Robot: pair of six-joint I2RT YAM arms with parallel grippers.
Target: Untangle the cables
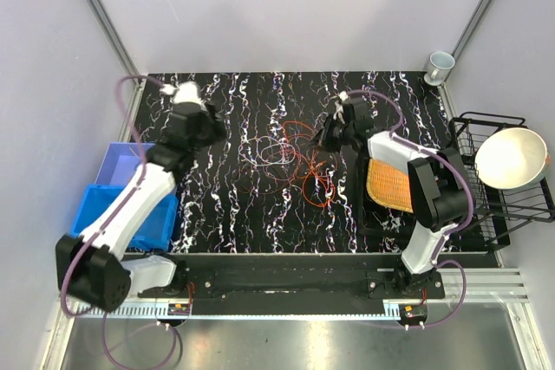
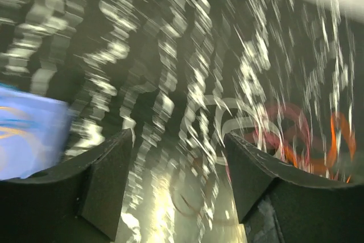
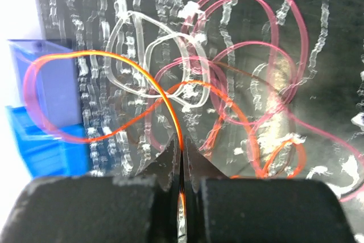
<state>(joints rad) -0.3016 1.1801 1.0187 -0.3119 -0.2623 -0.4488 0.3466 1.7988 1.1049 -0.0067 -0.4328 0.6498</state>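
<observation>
Plain only from the wrist view — right gripper [image 3: 181, 160] tight on one orange cable [image 3: 96, 54]; left gripper [image 2: 177, 160] spread wide.

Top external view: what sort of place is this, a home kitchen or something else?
Most likely a robot test cell in a laboratory, not a home. A left arm and a right arm are bolted to one rail, plain pale walls close in the marbled table, and the tangled cables look staged.

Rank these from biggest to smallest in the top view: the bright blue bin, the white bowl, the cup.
1. bright blue bin, partly hidden by the left arm
2. white bowl
3. cup, clearly smallest
</observation>
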